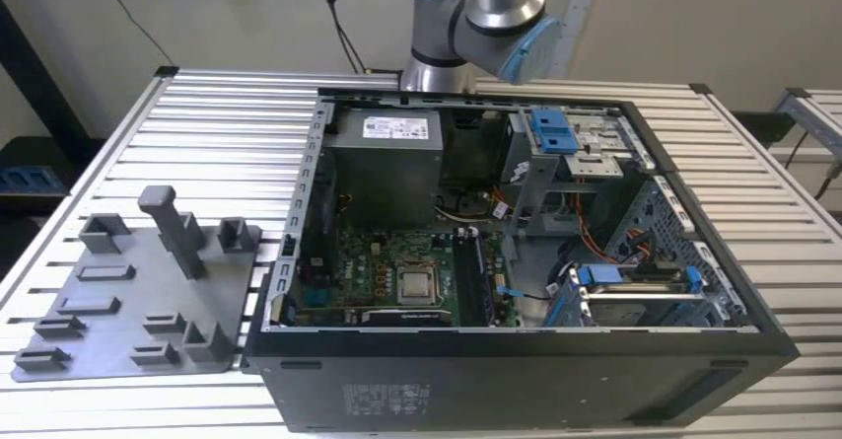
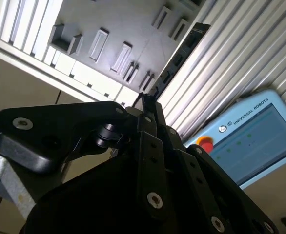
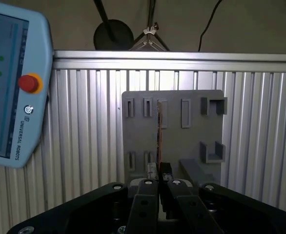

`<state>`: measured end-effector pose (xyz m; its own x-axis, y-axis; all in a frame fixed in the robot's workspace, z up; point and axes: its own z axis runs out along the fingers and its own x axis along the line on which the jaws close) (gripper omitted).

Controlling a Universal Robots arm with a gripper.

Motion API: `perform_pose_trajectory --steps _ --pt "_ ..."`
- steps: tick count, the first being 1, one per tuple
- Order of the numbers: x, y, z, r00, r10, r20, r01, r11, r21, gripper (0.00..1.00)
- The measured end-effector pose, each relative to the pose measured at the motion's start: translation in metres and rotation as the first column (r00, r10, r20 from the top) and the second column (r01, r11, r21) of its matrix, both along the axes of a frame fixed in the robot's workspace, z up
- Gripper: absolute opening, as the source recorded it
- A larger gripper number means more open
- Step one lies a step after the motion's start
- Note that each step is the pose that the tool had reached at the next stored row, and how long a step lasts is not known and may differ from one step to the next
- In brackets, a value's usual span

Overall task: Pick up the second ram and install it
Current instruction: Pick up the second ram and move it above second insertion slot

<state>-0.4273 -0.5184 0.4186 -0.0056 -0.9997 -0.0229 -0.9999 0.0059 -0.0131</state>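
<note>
One dark stick, the second ram (image 3: pixel 159 131), is showing edge-on in the first wrist view and face-on in the second, and your gripper (image 3: pixel 159 175) is clenching its near end while the far end is pointing toward the grey fixture plate (image 3: pixel 182 141), well apart from it. Around the plate the ribbed aluminium table (image 3: pixel 84 122) is spreading out, with the teach pendant (image 3: pixel 11 87) at its edge. The open computer case (image 1: pixel 526 355) is sitting just beside the plate, on the exterior view's right, and your arm (image 1: pixel 487 5) is rising at its far side.
</note>
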Motion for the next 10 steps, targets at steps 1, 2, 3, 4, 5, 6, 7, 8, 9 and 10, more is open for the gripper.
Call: perform_pose_trajectory --steps 1,2,3,4,5,6,7,8,9,10 --pt "0.0 0.0 0.0004 1.0 0.0 0.0 0.0 1.0 0.0 0.14" --pt "0.0 0.0 0.0008 1.0 0.0 0.0001 0.0 1.0 0.0 0.14" --pt "0.0 0.0 0.0011 1.0 0.0 0.0 0.0 1.0 0.0 0.14" --pt "0.0001 0.0001 0.0011 1.0 0.0 0.0001 0.0 1.0 0.0001 0.14" --pt "0.0004 0.0001 0.0011 1.0 0.0 0.0002 0.0 1.0 0.0001 0.14" --pt "0.0009 0.0 0.0013 1.0 0.0 -0.0001 0.0 1.0 -0.0001 0.14" --pt "0.0016 0.0 0.0012 1.0 0.0 -0.0001 0.0 1.0 -0.0001 0.14" --pt "0.0026 0.0 0.0011 1.0 0.0 0.0 0.0 1.0 0.0 0.14" --pt "0.0038 0.0001 0.0012 1.0 0.0 -0.0001 0.0 1.0 -0.0001 0.14" --pt "0.0051 0.0 0.0012 1.0 0.0 -0.0002 0.0 1.0 0.0 0.14"
